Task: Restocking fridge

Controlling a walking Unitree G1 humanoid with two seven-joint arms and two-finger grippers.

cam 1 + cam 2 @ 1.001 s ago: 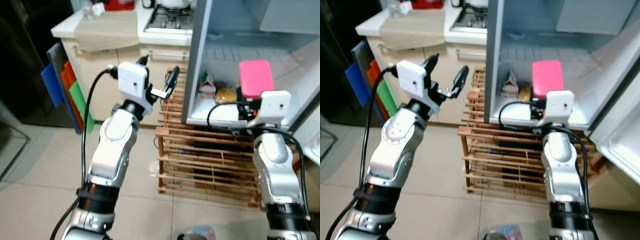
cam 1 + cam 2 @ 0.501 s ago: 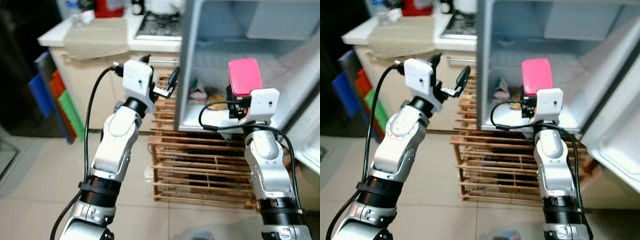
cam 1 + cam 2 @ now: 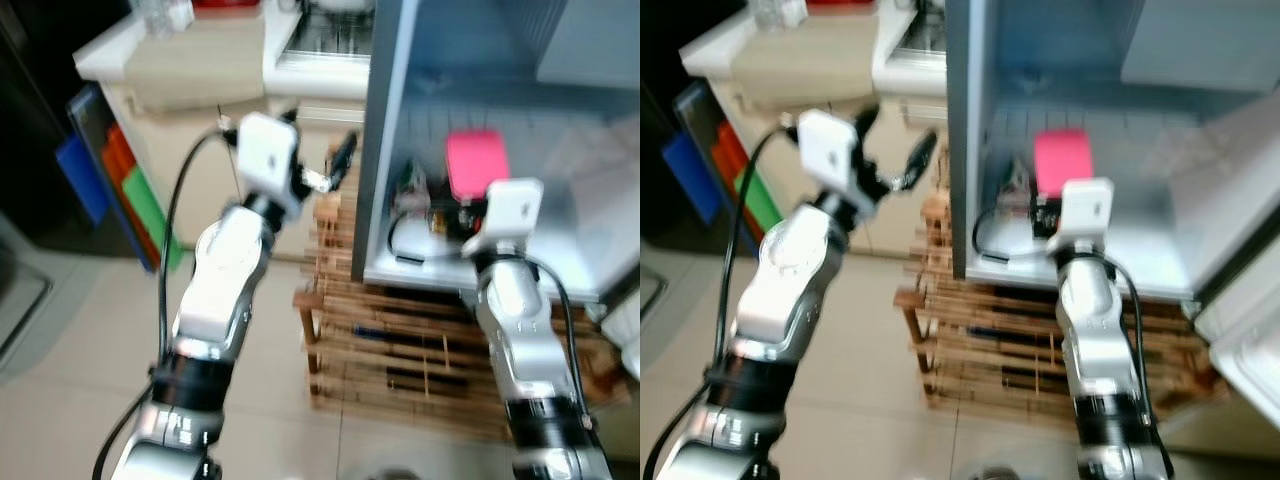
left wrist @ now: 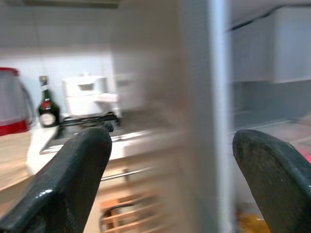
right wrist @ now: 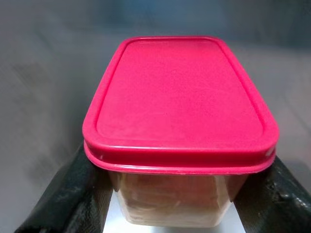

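Now red-lidded container (image 5: 180, 121) in right pincer (image 5: 175, 194)

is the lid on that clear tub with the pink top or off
On. The pink lid sits flush over the clear plastic tub, held between the right gripper fingers.

No text, label or number can be read on anything
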